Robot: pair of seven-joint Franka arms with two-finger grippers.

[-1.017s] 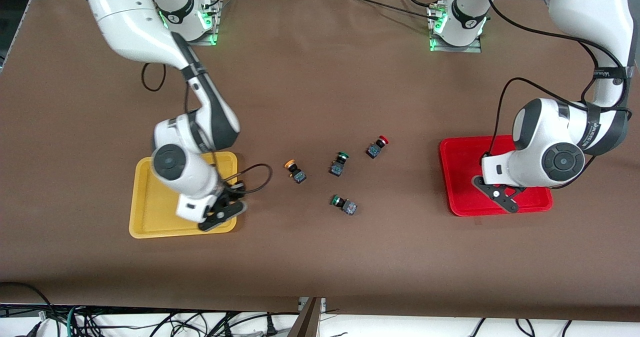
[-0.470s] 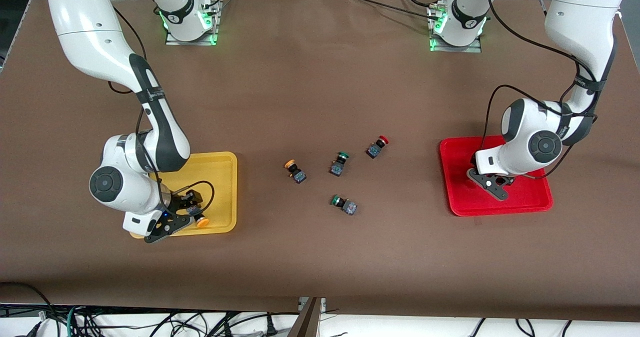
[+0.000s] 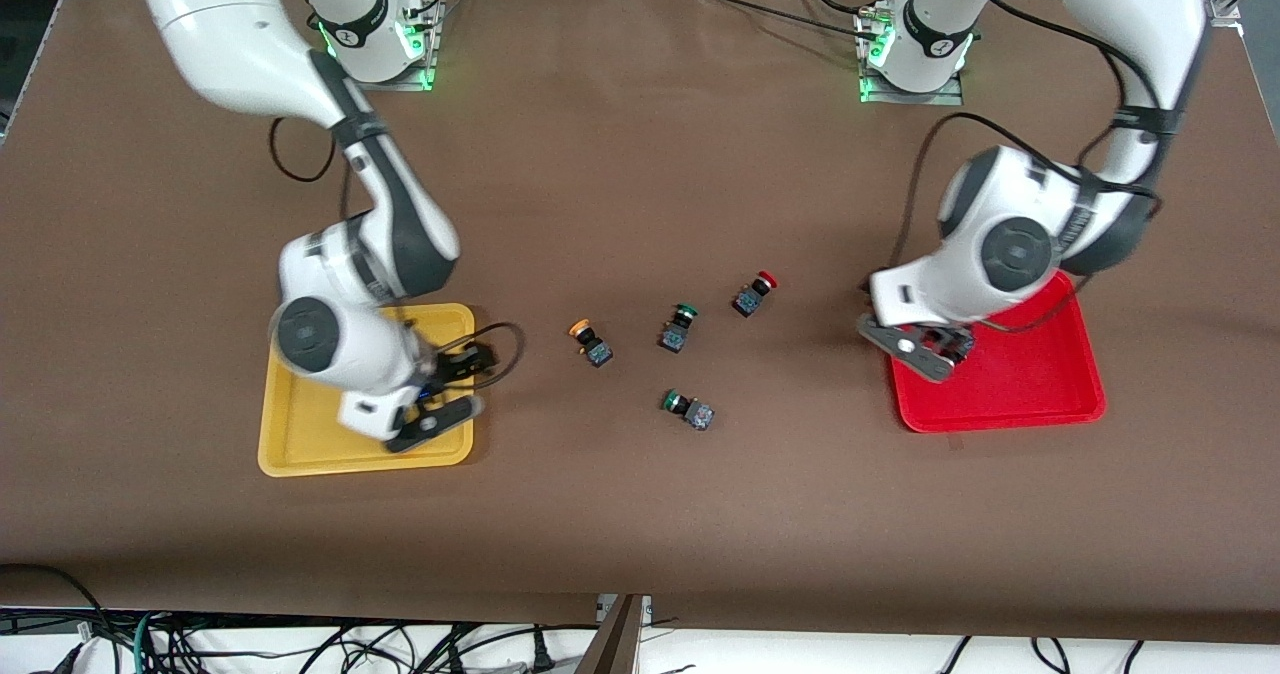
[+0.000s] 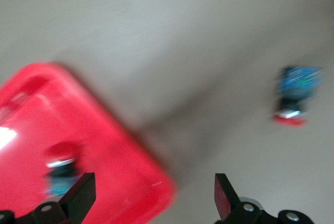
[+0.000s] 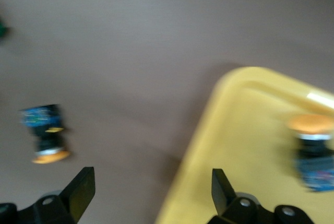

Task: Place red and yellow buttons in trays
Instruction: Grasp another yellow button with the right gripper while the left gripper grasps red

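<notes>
My right gripper (image 5: 151, 190) stands open over the yellow tray's (image 3: 300, 434) edge nearest the table's middle, nothing between its fingers. A yellow button (image 5: 313, 145) lies in that tray; the arm hides it in the front view. Another yellow button (image 3: 590, 342) lies on the table. Over the red tray's (image 3: 1020, 384) corner my left gripper (image 4: 154, 198) is open and holds nothing. One red button (image 4: 61, 169) lies inside that tray. A second red button (image 3: 752, 294) sits on the table between the trays.
Two green-capped buttons (image 3: 678, 327) (image 3: 688, 407) lie on the brown table near the loose yellow and red ones. Cables trail from both wrists. The arm bases (image 3: 375, 34) (image 3: 915, 44) stand along the table edge farthest from the front camera.
Both grippers have opened. The right gripper swung across the yellow tray and back toward the table's middle, leaving a yellow button there. The left gripper moved from the red tray's inside to its corner.
</notes>
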